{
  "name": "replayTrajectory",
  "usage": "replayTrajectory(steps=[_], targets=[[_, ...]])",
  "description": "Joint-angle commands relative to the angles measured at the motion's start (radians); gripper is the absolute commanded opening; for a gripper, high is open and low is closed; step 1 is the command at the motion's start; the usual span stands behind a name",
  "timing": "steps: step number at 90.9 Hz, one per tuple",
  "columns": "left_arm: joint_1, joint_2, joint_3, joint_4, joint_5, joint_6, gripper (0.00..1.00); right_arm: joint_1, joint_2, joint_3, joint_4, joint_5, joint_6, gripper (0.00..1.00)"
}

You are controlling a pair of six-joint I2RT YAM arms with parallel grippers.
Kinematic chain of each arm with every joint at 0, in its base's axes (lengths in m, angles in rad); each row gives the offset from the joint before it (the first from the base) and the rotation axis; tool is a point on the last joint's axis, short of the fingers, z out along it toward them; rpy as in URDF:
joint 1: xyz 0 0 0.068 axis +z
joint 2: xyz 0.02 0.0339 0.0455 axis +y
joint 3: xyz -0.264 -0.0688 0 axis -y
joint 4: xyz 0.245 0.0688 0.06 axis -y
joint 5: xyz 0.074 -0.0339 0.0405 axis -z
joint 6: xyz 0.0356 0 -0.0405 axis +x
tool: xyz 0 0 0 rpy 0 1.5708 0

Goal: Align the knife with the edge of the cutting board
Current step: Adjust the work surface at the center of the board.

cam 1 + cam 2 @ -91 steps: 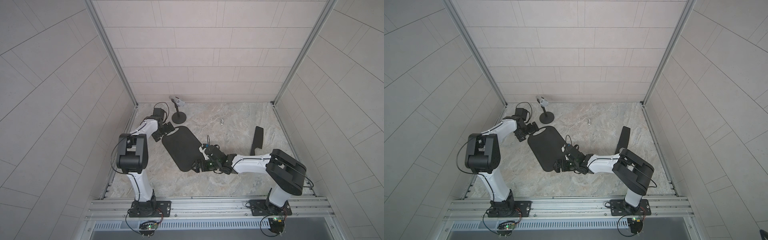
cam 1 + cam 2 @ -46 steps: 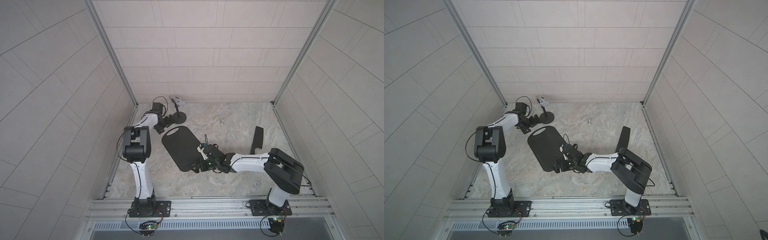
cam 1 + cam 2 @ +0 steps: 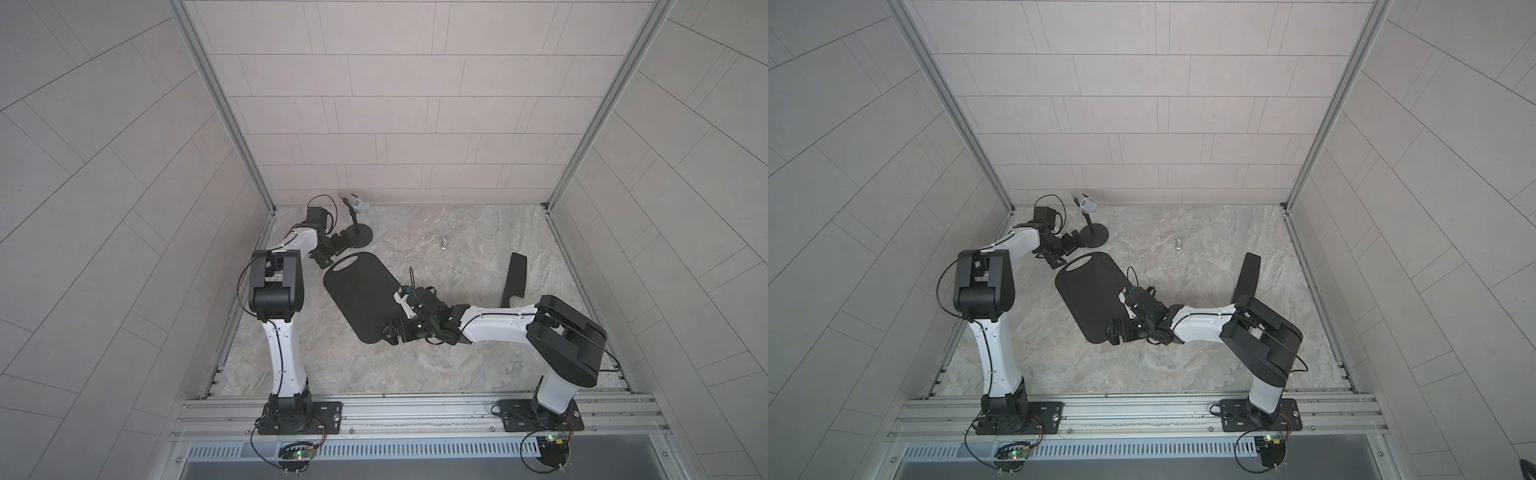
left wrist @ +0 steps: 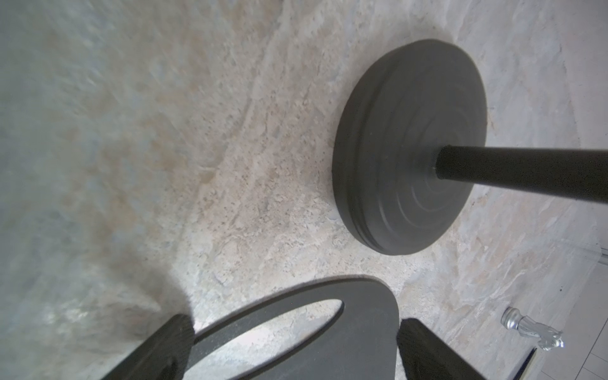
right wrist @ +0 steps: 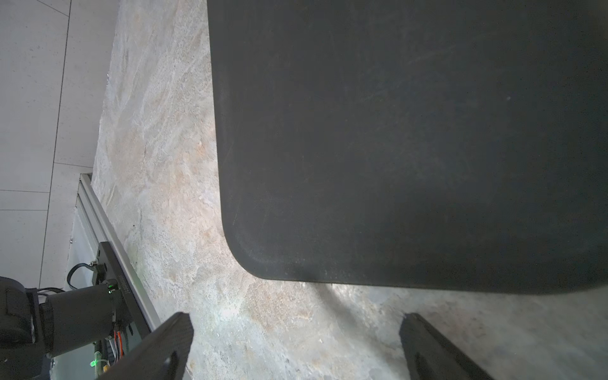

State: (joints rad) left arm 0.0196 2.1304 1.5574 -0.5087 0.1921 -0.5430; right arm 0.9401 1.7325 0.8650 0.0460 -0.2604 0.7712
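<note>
Far from the cutting board (image 3: 361,295) lies the knife (image 3: 515,274); base-plate lettering (image 5: 123,289) unreadable.

Cutting board (image 5: 394,131) cropped in right wrist view, stand pole (image 4: 526,174) cropped

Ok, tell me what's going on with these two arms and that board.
Both arms are at the cutting board, and neither is gripping anything. The left gripper is open at the board's handle-hole end, beside the microphone stand's base. The right gripper is open just off the board's opposite, near corner, with a gap between them. The knife lies flat well away on the right arm's side, so it is not yet lined up with any board edge.
</note>
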Motion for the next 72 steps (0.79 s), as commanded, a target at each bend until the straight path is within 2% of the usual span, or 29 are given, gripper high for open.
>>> replayTrajectory(steps=[1, 17, 35, 72], targets=[[-0.004, 0.009, -0.085, -0.085, 0.003, -0.038, 1.0, -0.02, 0.035, -0.056, -0.086, 0.006, 0.023, 1.0], [-0.021, -0.067, -0.191, -0.045, 0.016, -0.084, 1.0, -0.043, 0.041, -0.08, -0.032, -0.031, 0.059, 1.0], [-0.026, -0.161, -0.304, -0.011, 0.015, -0.109, 1.0, -0.073, 0.013, -0.138, 0.017, -0.006, 0.115, 1.0], [-0.058, -0.256, -0.437, 0.034, 0.02, -0.134, 1.0, -0.093, -0.092, -0.188, -0.058, 0.052, 0.119, 1.0]])
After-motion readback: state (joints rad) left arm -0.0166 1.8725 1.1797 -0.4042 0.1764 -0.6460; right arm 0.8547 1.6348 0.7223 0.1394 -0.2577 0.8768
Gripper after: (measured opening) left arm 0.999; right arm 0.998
